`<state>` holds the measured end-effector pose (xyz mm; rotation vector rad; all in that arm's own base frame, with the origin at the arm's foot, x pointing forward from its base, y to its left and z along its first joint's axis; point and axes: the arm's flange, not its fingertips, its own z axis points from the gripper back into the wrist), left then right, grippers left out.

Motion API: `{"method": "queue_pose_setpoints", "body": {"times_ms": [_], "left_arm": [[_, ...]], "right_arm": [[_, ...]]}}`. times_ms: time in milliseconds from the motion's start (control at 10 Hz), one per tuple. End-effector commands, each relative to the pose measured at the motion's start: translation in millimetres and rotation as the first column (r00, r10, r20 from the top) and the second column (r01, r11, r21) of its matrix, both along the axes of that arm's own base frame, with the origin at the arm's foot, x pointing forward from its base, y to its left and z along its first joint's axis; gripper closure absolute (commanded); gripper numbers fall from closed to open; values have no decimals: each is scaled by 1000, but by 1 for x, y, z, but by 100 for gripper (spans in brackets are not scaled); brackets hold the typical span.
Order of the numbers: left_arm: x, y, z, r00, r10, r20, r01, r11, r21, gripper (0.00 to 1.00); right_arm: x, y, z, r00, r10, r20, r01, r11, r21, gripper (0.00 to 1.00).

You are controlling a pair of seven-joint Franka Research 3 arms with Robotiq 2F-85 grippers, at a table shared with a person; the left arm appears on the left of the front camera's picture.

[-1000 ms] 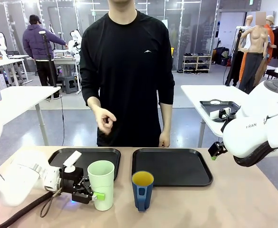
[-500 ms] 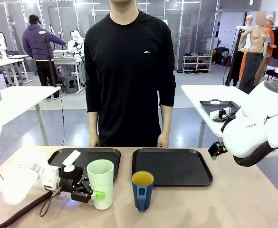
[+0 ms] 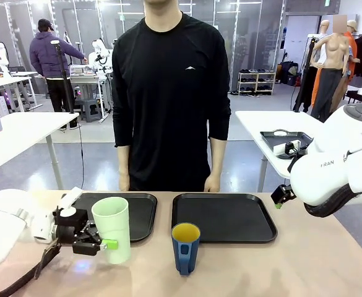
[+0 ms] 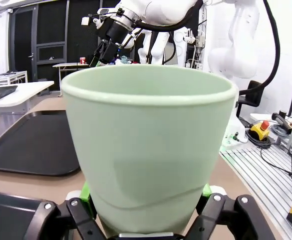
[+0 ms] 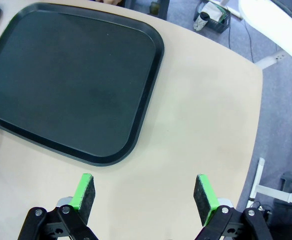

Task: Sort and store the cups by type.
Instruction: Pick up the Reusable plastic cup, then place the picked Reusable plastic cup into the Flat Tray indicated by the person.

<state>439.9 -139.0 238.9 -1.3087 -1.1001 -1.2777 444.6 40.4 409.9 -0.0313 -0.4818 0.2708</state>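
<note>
A smooth, pale mint-green plastic tumbler (image 3: pixel 112 229), tall, handleless and flaring towards a rolled rim, is gripped low on its sides by the left gripper (image 3: pixel 106 243). The gripper's black fingers and green pads (image 4: pixel 87 191) are closed firmly against the tumbler. It sits at the near left of the tan table (image 3: pixel 304 260), in front of the left of two black trays (image 3: pixel 140 213). Both trays are matte, shallow and round-cornered.

A second ago the tumbler stood closer to the middle, beside the mug (image 3: pixel 185 247). It has since been carried to the left and sits a little higher in the front view. Whether its base is clear of the table is hard to tell.

The mug has not moved. It is shorter and dark blue, with a handle facing the robot and a glossy yellow inside, and it stands upright in front of the right tray (image 3: pixel 224 216).

The right gripper (image 5: pixel 143 192) hangs with its jaws spread wide and empty above bare tabletop, beside that tray.

The person (image 3: pixel 168 93) in a black long-sleeved top had one hand raised a second ago. Both arms now hang down at the far edge.
</note>
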Motion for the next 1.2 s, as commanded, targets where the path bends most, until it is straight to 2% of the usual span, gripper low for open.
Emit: {"method": "queue_pose_setpoints", "body": {"times_ms": [0, 100, 200, 1100], "left_arm": [[-9, 4, 3, 999, 2, 33, -2, 1000, 1, 72], [-10, 7, 3, 999, -11, 51, 10, 1000, 15, 72], [-2, 3, 1, 1000, 4, 0, -4, 1000, 2, 72], [-2, 3, 1, 1000, 4, 0, -4, 1000, 2, 72]], "right_arm": [[-1, 0, -1, 1000, 0, -2, 0, 1000, 2, 0], [-1, 0, -1, 1000, 0, -2, 0, 1000, 2, 0], [-1, 0, -1, 1000, 0, -2, 0, 1000, 2, 0], [-1, 0, -1, 1000, 0, -2, 0, 1000, 2, 0]]}}
